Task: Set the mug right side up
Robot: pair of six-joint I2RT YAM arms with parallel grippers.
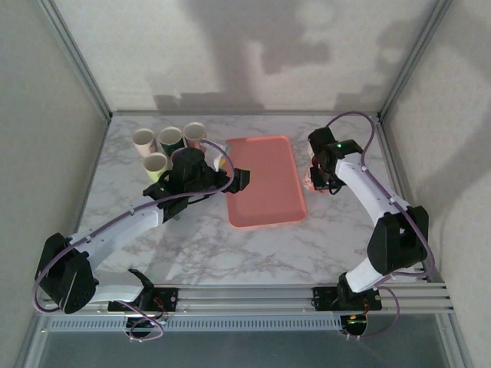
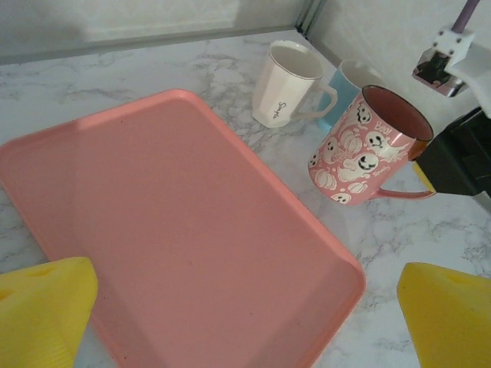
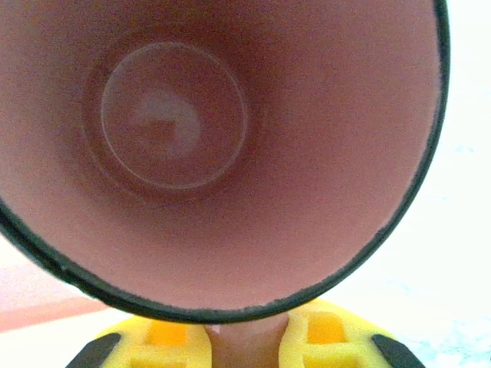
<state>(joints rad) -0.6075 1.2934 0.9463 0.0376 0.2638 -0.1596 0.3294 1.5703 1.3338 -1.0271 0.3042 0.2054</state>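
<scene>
The pink mug (image 2: 360,149), printed with white ghosts and pumpkins, leans just right of the pink tray (image 2: 176,222), mouth up and base clear of the marble. My right gripper (image 3: 245,345) is shut on its handle (image 3: 247,337), which sits between the yellow fingers (image 3: 165,341). In the right wrist view I look straight into the mug's pink inside (image 3: 230,153). From above, the mug (image 1: 310,179) peeks out under my right gripper (image 1: 318,180). My left gripper (image 2: 245,322) hangs open over the tray's left part, yellow fingers (image 2: 42,307) wide apart, nothing between them.
A white mug (image 2: 285,93) and a light blue mug (image 2: 349,77) stand upright just behind the pink one. Several cups (image 1: 170,138) cluster at the table's back left beside my left arm. Grey walls close in the table on three sides.
</scene>
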